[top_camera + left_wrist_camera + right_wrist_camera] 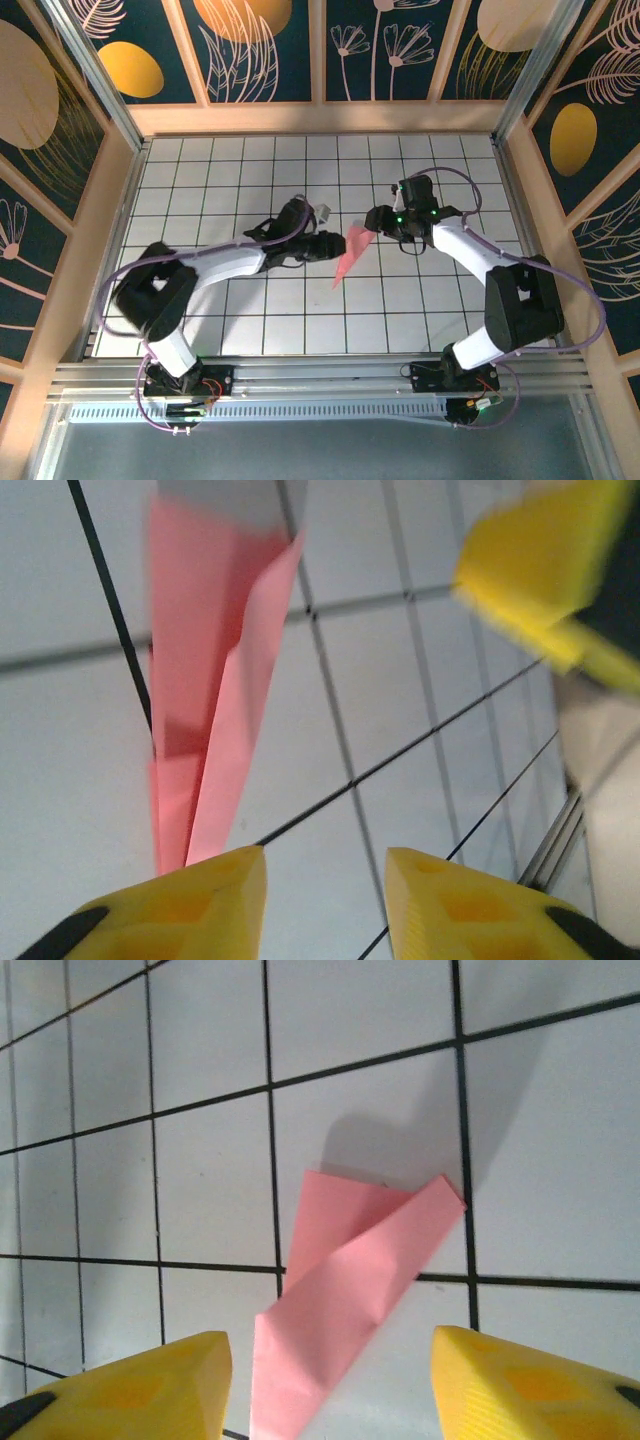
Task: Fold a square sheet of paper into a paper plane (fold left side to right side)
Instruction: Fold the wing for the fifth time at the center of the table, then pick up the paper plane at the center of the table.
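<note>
1. the paper plane [349, 256] is coloured salmon-pink, plain and unprinted.
2. the table [250, 320] is tiled in white squares, divided by thin dark grid lines.
3. the fingers [190, 910] of the left gripper [325, 880] and the fingers [520, 1390] of the right gripper [330, 1355] are finished in yellow.
4. the left arm [225, 268] and the right arm [460, 245] are finished in white and black.
5. the cables [590, 300] are sheathed in purple.
6. the wall panels [250, 50] are printed dark blue with cream line-drawn plants and orange ovals.

Both arms wear smooth white shells [225, 268] between chunky black joint housings [520, 305], each trailed by a thin purple cable [472, 188], with tiny green lights [399, 213] at the right wrist, squat black bases [190, 381], and blunt yellow plastic fingertips [190, 910] moulded with shallow dimples.
</note>
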{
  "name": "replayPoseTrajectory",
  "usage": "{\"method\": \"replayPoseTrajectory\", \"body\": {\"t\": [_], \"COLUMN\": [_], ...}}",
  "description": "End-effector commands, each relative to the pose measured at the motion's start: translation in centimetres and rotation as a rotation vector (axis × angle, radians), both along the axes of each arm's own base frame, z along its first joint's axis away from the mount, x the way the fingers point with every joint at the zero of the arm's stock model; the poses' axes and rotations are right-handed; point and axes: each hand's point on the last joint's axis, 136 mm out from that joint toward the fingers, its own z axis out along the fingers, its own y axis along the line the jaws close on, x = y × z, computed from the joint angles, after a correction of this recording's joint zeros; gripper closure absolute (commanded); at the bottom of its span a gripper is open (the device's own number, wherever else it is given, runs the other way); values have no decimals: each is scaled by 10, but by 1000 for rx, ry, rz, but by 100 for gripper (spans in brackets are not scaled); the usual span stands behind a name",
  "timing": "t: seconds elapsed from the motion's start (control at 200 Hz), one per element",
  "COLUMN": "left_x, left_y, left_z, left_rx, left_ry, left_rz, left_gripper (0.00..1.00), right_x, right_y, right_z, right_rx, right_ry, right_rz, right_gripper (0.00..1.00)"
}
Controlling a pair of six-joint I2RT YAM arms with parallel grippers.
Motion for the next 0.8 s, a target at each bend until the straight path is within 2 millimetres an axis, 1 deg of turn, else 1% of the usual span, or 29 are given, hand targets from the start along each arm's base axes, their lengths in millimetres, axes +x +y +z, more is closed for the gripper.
{"method": "replayPoseTrajectory", "body": {"t": [0.0,0.09,0.125,0.18,0.205,0.255,0.27,0.335,0.395,0.541,0.571,0.626,0.716,0.791], "left_x": [26,36,38,41,41,43,43,42,41,35,34,31,27,25], "left_y": [38,64,73,86,91,99,102,109,115,131,134,139,146,150], "left_z": [17,24,25,27,28,30,30,31,32,32,32,32,31,29], "left_rx": [55,86,101,127,138,157,165,185,206,250,257,265,272,277], "left_ry": [-128,-173,-190,-212,-221,-238,-241,-260,-273,-301,-305,-314,-320,-322], "left_rz": [191,315,356,410,431,462,470,480,490,515,521,531,543,551], "left_gripper": [58,52,50,48,47,45,45,44,44,42,41,40,39,39], "right_x": [-15,-15,-16,-16,-18,-18,-18,-15,-12,-7,-6,-6,-10,-13], "right_y": [-7,-4,2,1,6,7,7,14,22,45,48,52,50,49], "right_z": [-1,-4,-3,-4,-5,-5,-7,-11,-20,-39,-42,-48,-56,-63], "right_rx": [-79,-164,-200,-293,-336,-427,-453,-527,-572,-606,-608,-626,-654,-661], "right_ry": [100,142,151,165,173,186,197,212,228,244,248,257,278,302], "right_rz": [-84,-160,-184,-249,-250,-280,-281,-283,-271,-233,-227,-222,-235,-241], "right_gripper": [42,38,36,35,35,35,35,35,35,38,41,43,47,53]}}
